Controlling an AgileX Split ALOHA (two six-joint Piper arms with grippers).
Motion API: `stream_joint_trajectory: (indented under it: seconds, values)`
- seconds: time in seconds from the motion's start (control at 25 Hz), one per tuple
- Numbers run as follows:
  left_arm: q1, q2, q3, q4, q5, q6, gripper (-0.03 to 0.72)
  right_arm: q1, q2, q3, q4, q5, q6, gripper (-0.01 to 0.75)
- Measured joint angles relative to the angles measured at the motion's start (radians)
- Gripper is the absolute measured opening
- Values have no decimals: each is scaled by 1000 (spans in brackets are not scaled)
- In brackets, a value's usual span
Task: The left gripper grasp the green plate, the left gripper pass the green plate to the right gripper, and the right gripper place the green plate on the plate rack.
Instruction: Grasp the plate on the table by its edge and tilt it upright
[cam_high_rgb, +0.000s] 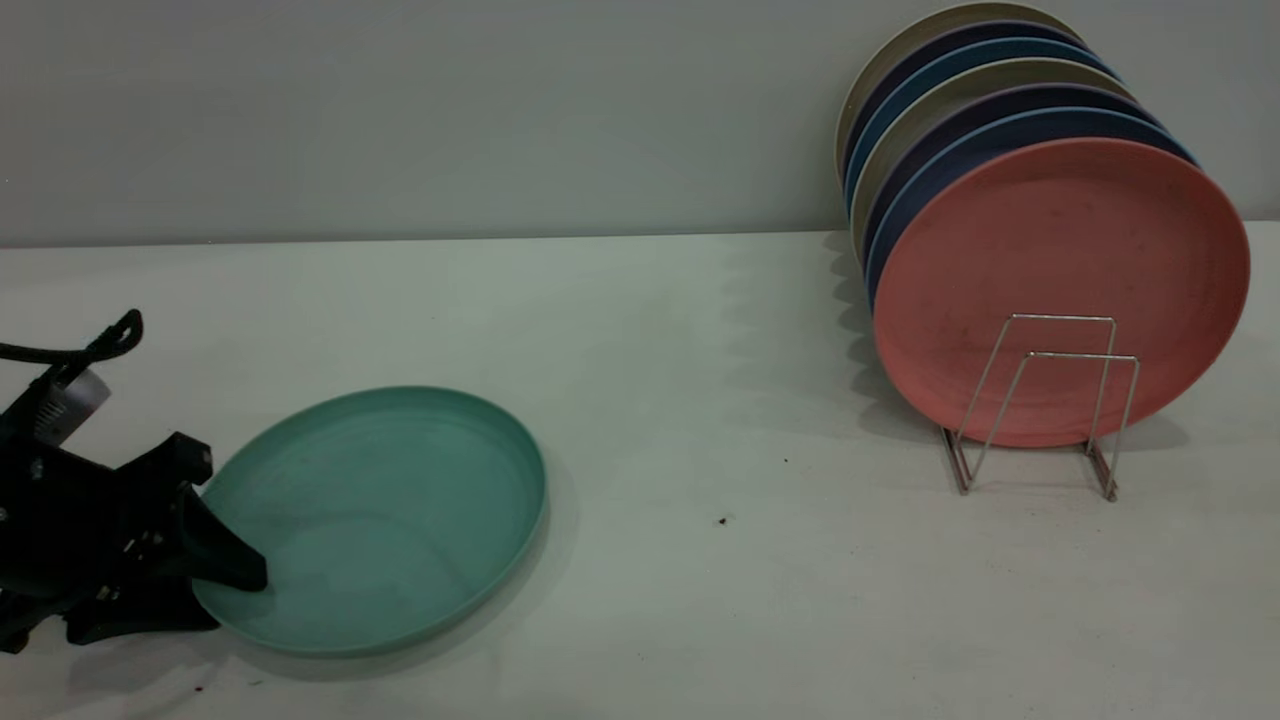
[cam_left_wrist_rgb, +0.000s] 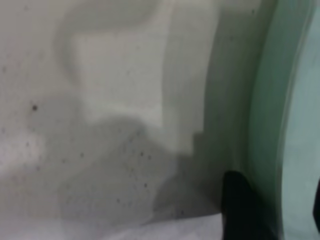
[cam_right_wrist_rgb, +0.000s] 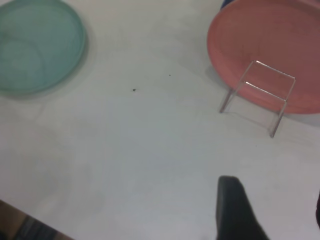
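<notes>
The green plate (cam_high_rgb: 390, 510) lies flat on the white table at the front left. My left gripper (cam_high_rgb: 232, 600) is at its left edge, open, with one finger over the plate's inside and the other outside the rim on the table. In the left wrist view the plate's rim (cam_left_wrist_rgb: 265, 125) runs between the two fingers (cam_left_wrist_rgb: 239, 207). The plate rack (cam_high_rgb: 1050, 400) stands at the right, its two front wire loops bare. My right gripper (cam_right_wrist_rgb: 272, 200) hangs open above bare table, with the plate rack (cam_right_wrist_rgb: 260, 90) and the green plate (cam_right_wrist_rgb: 35, 45) far off in its view.
A salmon-pink plate (cam_high_rgb: 1060, 270) stands upright in the rack, with several blue, purple and beige plates (cam_high_rgb: 960, 90) lined up behind it. A grey wall closes the back. Small dark specks (cam_high_rgb: 722, 521) dot the table between plate and rack.
</notes>
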Motion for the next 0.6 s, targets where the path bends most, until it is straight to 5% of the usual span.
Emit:
stream_joint_trajectory:
  seconds: [0.28,0.6]
  values:
    - [0,3,0,-31,-7,30,51,0,0,0,21,20,0,413]
    - [0,-8,-2,-30,27,136,14,0,0,0,150,108,0,413]
